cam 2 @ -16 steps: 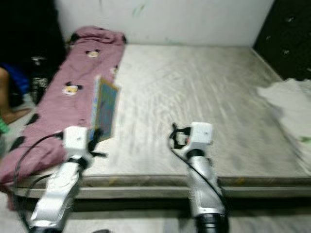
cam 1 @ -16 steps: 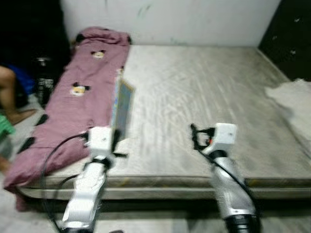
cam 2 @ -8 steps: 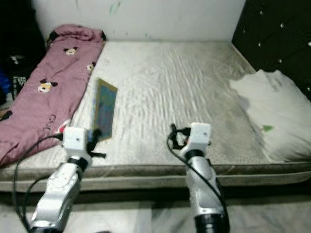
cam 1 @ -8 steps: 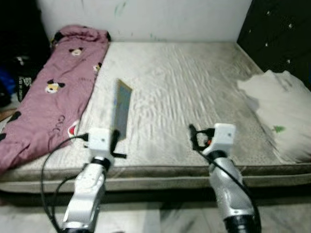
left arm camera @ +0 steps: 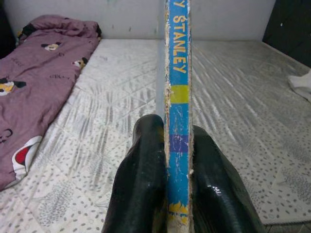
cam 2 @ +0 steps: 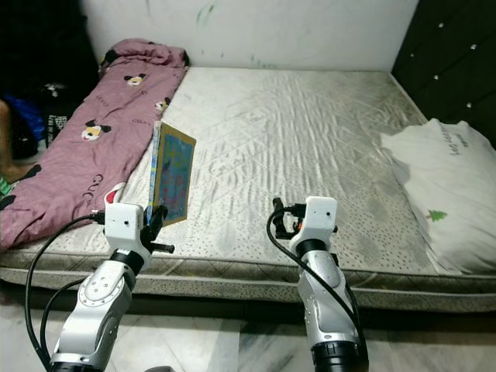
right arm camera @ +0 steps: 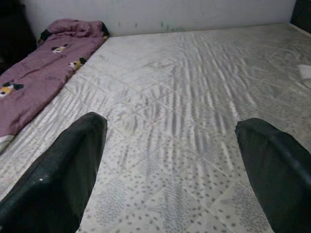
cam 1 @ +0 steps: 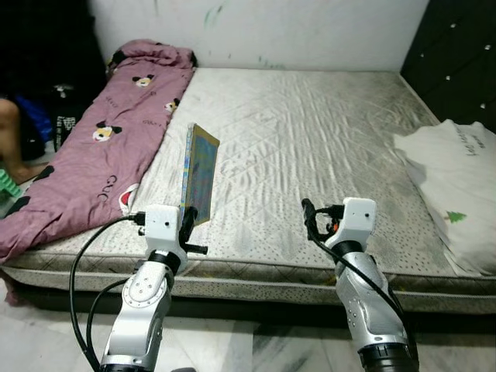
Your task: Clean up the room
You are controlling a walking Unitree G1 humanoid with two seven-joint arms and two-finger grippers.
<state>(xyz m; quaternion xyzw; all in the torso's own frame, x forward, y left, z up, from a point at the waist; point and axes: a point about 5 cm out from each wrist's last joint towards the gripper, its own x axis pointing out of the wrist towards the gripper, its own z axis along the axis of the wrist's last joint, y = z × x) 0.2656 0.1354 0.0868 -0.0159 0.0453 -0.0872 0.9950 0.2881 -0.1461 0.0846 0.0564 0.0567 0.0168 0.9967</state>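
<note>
My left gripper (cam 1: 186, 222) is shut on a thin book (cam 1: 198, 173) with a blue spine (left arm camera: 178, 126), held upright above the near edge of the mattress (cam 1: 310, 147). Its two black fingers (left arm camera: 141, 179) press the book from both sides. My right gripper (cam 1: 309, 218) stands open over the mattress's front edge, with nothing between its fingers (right arm camera: 68, 174). A mauve blanket (cam 1: 101, 147) with cartoon mouse prints lies along the mattress's left side. A white pillow (cam 1: 457, 186) with a small green tree print rests at the right side.
A white wall (cam 1: 294, 31) runs behind the mattress and a dark tufted panel (cam 1: 457, 62) stands at the right. A person's leg (cam 1: 12, 139) shows at the far left beside dark objects. Pale marble floor (cam 1: 232, 349) lies before the bed.
The camera has swung about, first right, then back left, so the whole scene shifted and is now sharp. The book stays held in my left gripper; the right gripper stays open.
</note>
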